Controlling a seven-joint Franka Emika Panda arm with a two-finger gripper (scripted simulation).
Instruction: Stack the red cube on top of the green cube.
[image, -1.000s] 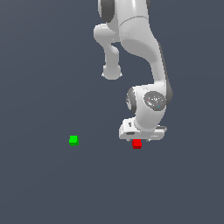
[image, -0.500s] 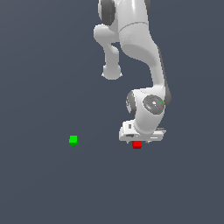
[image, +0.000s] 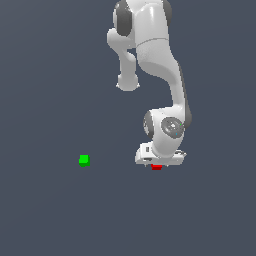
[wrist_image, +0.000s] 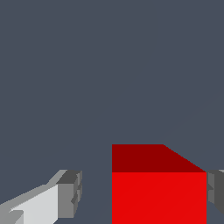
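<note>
The red cube (image: 156, 167) lies on the dark grey floor at the exterior view's right, mostly hidden under my hand. My gripper (image: 159, 164) is low over it. In the wrist view the red cube (wrist_image: 158, 192) sits between my open fingertips (wrist_image: 70, 193). One pad is right at the cube's side and the other stands apart from it with a clear gap. The gripper (wrist_image: 142, 194) is open and not closed on the cube. The green cube (image: 84, 160) lies alone on the floor, well off to the exterior view's left.
The white arm (image: 160, 65) rises above the gripper toward the top of the exterior view. The floor (image: 60, 215) is a plain dark grey surface.
My hand has come down onto the red cube, so less of the cube shows below it. The fingers stay open. Neither cube has moved.
</note>
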